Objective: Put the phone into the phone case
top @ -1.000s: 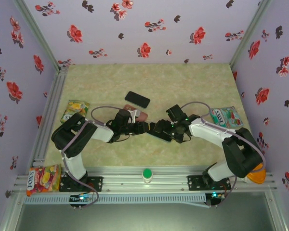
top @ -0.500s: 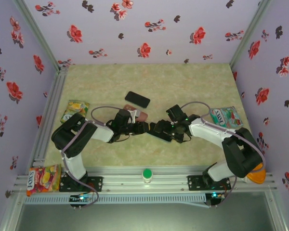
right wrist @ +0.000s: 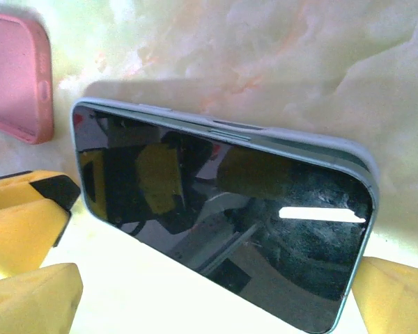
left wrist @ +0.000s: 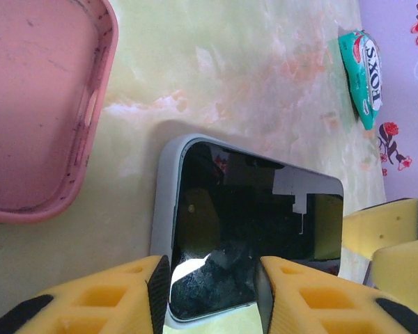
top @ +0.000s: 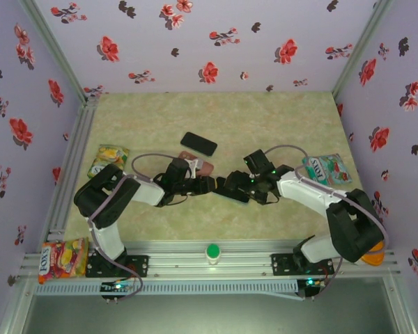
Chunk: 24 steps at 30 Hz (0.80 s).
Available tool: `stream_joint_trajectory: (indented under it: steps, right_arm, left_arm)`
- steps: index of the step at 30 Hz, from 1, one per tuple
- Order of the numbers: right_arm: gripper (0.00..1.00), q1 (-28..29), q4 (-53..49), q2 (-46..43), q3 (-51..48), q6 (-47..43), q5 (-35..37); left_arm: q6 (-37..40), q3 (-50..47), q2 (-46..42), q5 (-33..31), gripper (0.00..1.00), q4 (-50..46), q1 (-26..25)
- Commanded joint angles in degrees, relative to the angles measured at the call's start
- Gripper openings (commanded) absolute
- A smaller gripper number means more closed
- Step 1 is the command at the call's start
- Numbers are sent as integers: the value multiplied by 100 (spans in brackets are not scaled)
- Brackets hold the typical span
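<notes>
A phone [left wrist: 251, 223] with a dark screen and pale grey-blue rim lies between the two grippers, also seen in the right wrist view [right wrist: 223, 223]. My left gripper [left wrist: 210, 292] is part open at its near end, with a pad on either side. My right gripper [right wrist: 212, 292] is open wide, its yellow fingers [right wrist: 393, 299] flanking the other end; I cannot tell whether they touch it. The pink phone case [left wrist: 35, 104] lies open side up just beside the phone, empty. In the top view the case [top: 195, 164] sits behind the left gripper [top: 210, 184].
A flat black phone-sized slab [top: 198, 144] lies behind the pink case. Snack packs lie at the left [top: 109, 160], right [top: 326, 169] and near-left corner [top: 61, 257]. A green button [top: 212, 251] sits on the front rail. Flowered walls close in three sides.
The right arm's forearm and wrist have shifted slightly to the right. The left arm and the phone look as they did.
</notes>
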Motion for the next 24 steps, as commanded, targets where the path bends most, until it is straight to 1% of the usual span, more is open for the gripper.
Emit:
stream_joint_trajectory:
  steps: [1,9,15,18,24]
  right_arm:
    - [99,-56,40,-227,-88,-127,-36]
    - [99,-136,148,-565,-321,-174,-64]
    - [99,-146,245,-932,-517,-438,-16]
    - [94,-159,421,-1227,-742,-471,-18]
    - [72,-265,610,-1711,-1155,-496,-79]
  left_arm:
    - [204,53,-122,37,41,-534,-124]
    - [341,118,-252,-75,41,-839,-124]
    - [431,99,-463,-215,41,-1113,-115]
    - [453,87,-580,-242,41,-1236,-74]
    - [547,194,-613,-225,41,-1481,74]
